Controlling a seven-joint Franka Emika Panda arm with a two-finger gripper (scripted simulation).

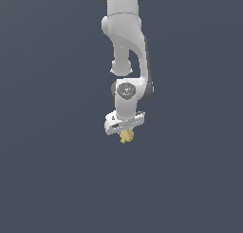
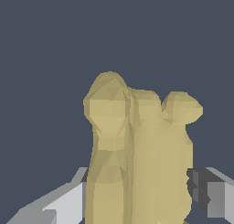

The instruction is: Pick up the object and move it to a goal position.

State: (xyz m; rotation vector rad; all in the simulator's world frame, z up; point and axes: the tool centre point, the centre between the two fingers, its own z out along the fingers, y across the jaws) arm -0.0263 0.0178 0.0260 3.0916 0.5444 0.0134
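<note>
The object (image 1: 126,136) is a small pale yellow-tan lumpy item with knobby bumps. In the exterior view it hangs just below the white gripper (image 1: 125,132), near the picture's middle. In the wrist view the object (image 2: 137,154) fills the middle, standing between the two fingers: a pale finger (image 2: 66,205) on one side and a grey padded finger (image 2: 208,193) on the other. Both press against its sides. The gripper is shut on the object. The object's lower part is in view between the fingers.
The white arm (image 1: 126,42) comes down from the top of the exterior view. Behind everything is a plain dark blue-grey surface (image 1: 47,156). No other object shows.
</note>
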